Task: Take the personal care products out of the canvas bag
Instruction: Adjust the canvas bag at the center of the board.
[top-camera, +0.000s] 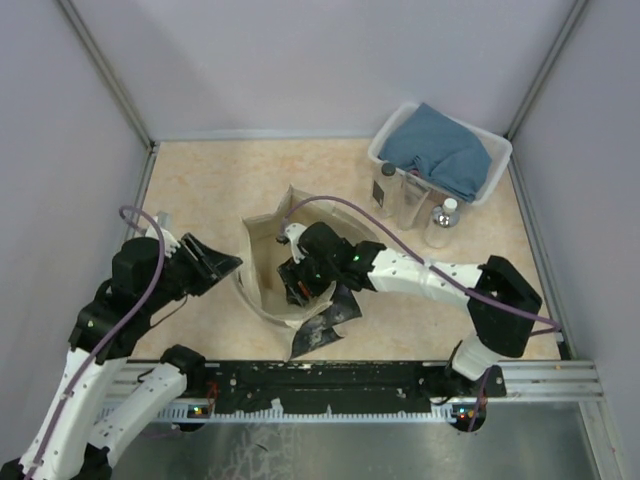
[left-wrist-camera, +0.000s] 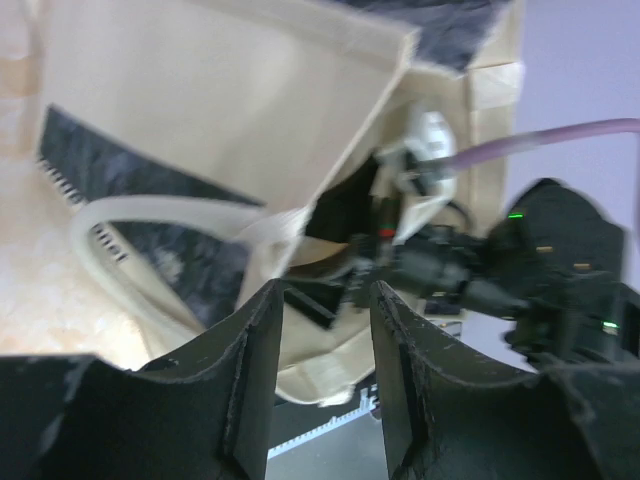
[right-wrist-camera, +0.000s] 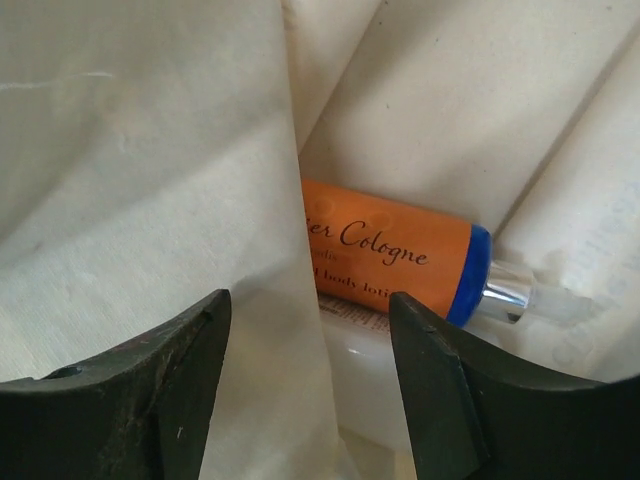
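The canvas bag (top-camera: 262, 268) stands open-mouthed mid-table, its dark printed panel (top-camera: 325, 325) toward the near edge. My right gripper (top-camera: 298, 283) reaches down inside it, open. In the right wrist view its jaws (right-wrist-camera: 310, 310) stand wide over a fold of canvas (right-wrist-camera: 130, 150), an orange-and-blue bottle (right-wrist-camera: 400, 255) lying on its side, and a white bottle (right-wrist-camera: 375, 375) beneath that. Nothing is gripped. My left gripper (top-camera: 226, 264) hovers just left of the bag's rim, open (left-wrist-camera: 325, 300), with the bag (left-wrist-camera: 230, 110) beyond its fingers. Three small bottles (top-camera: 410, 200) stand outside the bag by the basket.
A white plastic basket (top-camera: 495, 150) holding a blue folded cloth (top-camera: 440, 150) sits at the back right corner. The bag's looped strap (left-wrist-camera: 150, 215) hangs on its left side. Grey walls close in the table on three sides; the black rail (top-camera: 330, 375) runs along the near edge.
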